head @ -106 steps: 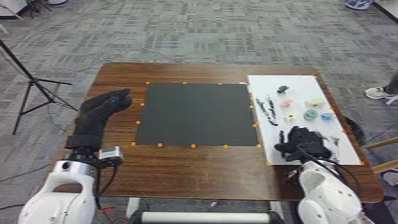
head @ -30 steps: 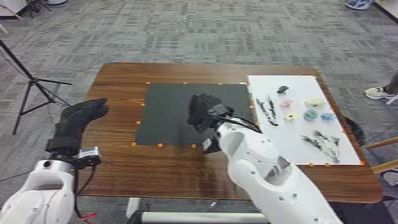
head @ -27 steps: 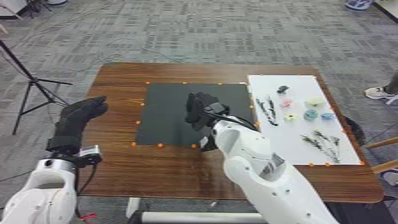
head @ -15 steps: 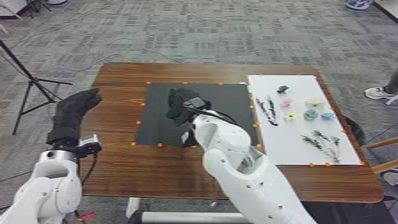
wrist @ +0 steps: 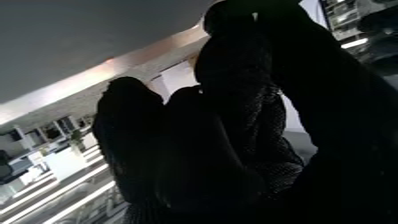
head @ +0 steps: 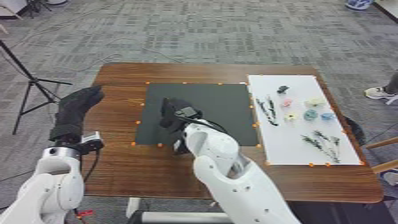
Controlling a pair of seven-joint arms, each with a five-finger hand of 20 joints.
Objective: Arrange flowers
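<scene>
In the head view my right hand (head: 176,114) is over the left part of the black mat (head: 218,107). It fills much of the right wrist view as a dark shape (wrist: 213,160); whether it holds anything is hidden. Over the table's left edge, my left hand (head: 78,102) is partly closed with bent fingers. The white board (head: 289,150) carries a dark flower (head: 282,89), a pink one (head: 286,103), a cream one (head: 314,102), a yellow one (head: 290,116), a teal one (head: 310,114) and a blue one (head: 328,116). Dark branches (head: 270,111) and green sprigs (head: 322,144) lie there too.
Small orange markers line the mat and board on the brown table (head: 124,170). A black tripod (head: 32,80) stands on the floor left of the table. The right forearm crosses the table's front edge.
From the sprigs on the white board, my right hand has moved left to the black mat, continuing left over the last second. My left hand has shifted left, then slightly forward.
</scene>
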